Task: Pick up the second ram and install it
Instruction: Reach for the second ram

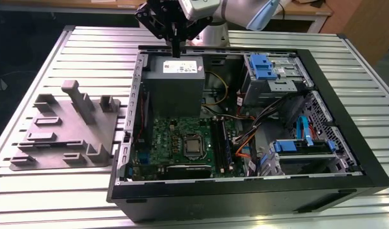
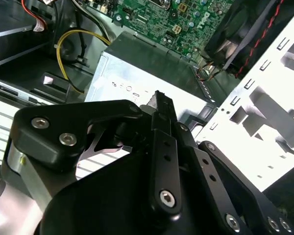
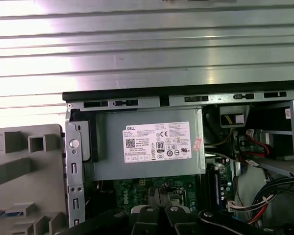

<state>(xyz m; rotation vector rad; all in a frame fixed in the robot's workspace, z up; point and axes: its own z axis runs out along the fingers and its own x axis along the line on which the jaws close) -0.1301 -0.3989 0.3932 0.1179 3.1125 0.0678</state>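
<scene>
End effector (image 1: 176, 53) vertical, above power supply (image 1: 174, 78)

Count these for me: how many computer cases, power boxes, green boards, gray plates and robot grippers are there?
case: 1
power supply: 1
motherboard: 1
fixture plate: 1
gripper: 1
total: 5
</scene>
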